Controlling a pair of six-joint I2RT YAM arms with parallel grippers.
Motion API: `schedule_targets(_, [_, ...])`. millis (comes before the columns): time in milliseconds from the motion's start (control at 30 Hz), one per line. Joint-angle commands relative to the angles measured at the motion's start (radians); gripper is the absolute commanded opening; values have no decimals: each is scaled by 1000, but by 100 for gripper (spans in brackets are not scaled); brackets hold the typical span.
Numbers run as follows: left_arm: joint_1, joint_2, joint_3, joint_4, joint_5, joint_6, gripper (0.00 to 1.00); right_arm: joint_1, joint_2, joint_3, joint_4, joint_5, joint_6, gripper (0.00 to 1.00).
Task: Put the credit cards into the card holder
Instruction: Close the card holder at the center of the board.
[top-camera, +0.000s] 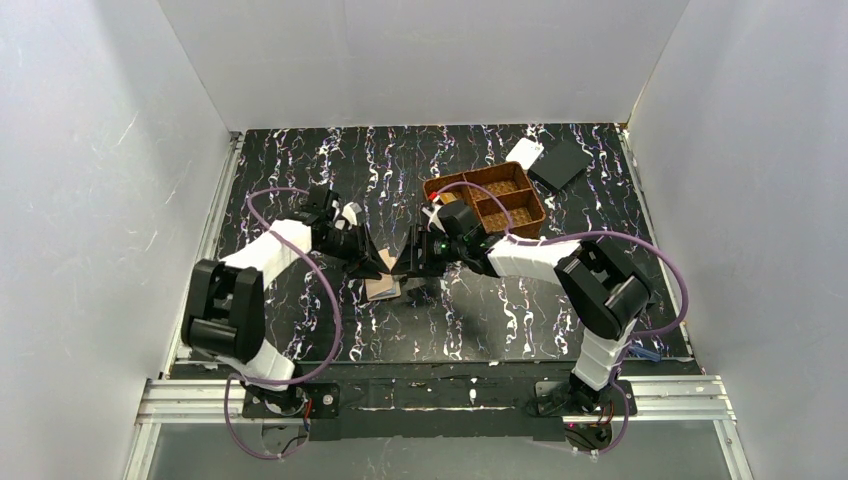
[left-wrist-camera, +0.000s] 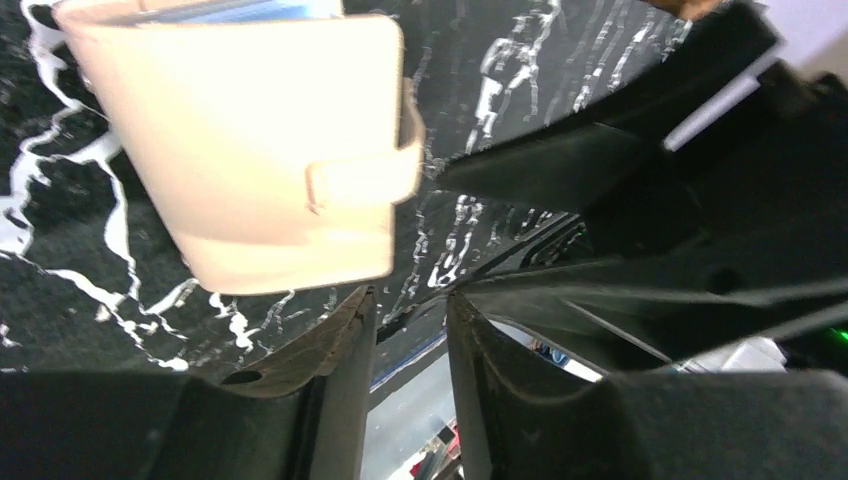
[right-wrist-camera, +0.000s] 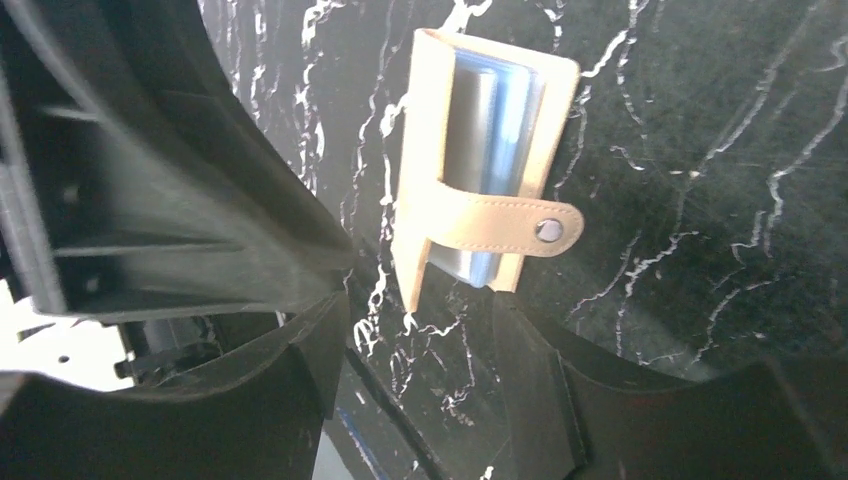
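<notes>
Left pincer (left-wrist-camera: 410, 300): narrow gap, nothing in it. Right pincer (right-wrist-camera: 420, 305): wider, also empty. Card holder (right-wrist-camera: 480, 215) unstrapped and partly open on worktop (top-camera: 500, 320), just beyond both tips: 12 o'clock in right wrist view, 11 o'clock in left. Woven basket (top-camera: 475, 173) at 1–2 o'clock, well apart.

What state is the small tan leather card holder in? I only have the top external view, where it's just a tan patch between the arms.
Observer: The right wrist view shows the tan leather card holder partly open, its strap with a round metal snap unfastened.
Operator: Anything visible inside?
Observer: Blue inner sleeves show at its open edge; I can't make out any orange card there.
Operator: Is either end effector gripping it?
Observer: No. The right end effector and left end effector are both open, with nothing between their fingers.
</notes>
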Motion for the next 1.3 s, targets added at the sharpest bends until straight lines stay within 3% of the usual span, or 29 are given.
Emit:
schedule_targets(0, [0,72,-13,72,-14,1,27,22,1,-3,16,52,35,64])
schedule_targets(200, [-6,137,-49,92,-45,16,21,36,34,-2,26,50,51,57])
schedule_targets(667, [-8,183,-128,140,-88,-15,17,53,104,-31,56,74,69,63])
schedule_targets(833, [-7,141,-145,161,-74,-25,26,55,112,-29,69,82,68,62])
schedule_targets(1033, [27,51,-96,99,-46,-7,36,55,136,-9,23,117,15,49])
schedule_targets(1267, [114,-2,-98,62,-33,14,48,55,158,17,-61,165,-66,25])
